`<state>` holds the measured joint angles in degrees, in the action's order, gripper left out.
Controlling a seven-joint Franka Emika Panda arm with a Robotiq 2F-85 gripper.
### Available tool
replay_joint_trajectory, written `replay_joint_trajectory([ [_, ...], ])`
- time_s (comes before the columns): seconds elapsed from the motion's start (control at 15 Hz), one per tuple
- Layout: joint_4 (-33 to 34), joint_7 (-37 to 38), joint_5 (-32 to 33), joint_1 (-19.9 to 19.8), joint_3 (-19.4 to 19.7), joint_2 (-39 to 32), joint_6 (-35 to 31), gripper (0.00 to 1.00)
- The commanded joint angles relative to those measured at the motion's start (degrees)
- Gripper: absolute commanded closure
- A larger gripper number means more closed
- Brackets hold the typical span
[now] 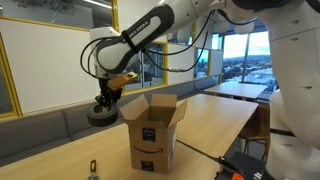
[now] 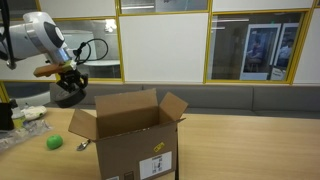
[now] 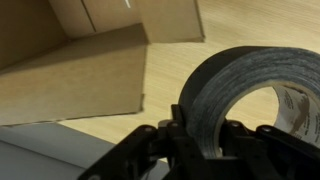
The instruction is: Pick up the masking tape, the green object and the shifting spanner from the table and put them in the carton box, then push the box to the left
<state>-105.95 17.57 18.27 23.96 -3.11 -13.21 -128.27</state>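
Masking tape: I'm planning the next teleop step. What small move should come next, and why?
Probably carry it sideways over the carton box opening: the gripper holds the masking tape raised beside the box, not above it, and the top flaps stand open.

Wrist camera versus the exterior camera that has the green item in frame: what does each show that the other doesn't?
Wrist view only: the gripper clamped across the wall of the dark grey masking tape roll, and its printed cardboard core. Exterior view only: the small bright green object on the light-wood table, and most of the brown carton box, flaps open. Both: roll held, box cardboard, tabletop.
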Motion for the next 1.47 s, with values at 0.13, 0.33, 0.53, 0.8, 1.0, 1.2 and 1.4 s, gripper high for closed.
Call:
replay_joint_trajectory([
  [0.13,-2.47,6.02,9.47,-6.37,0.15,7.45,8.65,0.86],
  [0.33,-5.02,8.34,12.49,-10.1,0.71,8.9,9.96,0.86],
  [0.53,-9.14,9.96,12.67,-13.18,1.0,9.12,7.09,0.86],
  [0.8,-15.7,16.8,16.86,-15.28,1.53,7.15,1.86,0.86],
  [1.0,-19.79,20.17,17.08,-16.1,1.81,5.36,-2.89,0.86],
  [1.2,-22.45,21.8,15.81,-16.51,2.18,3.17,-7.99,0.86],
  [1.4,-23.93,22.57,14.65,-16.58,2.73,0.66,-13.01,0.86],
])
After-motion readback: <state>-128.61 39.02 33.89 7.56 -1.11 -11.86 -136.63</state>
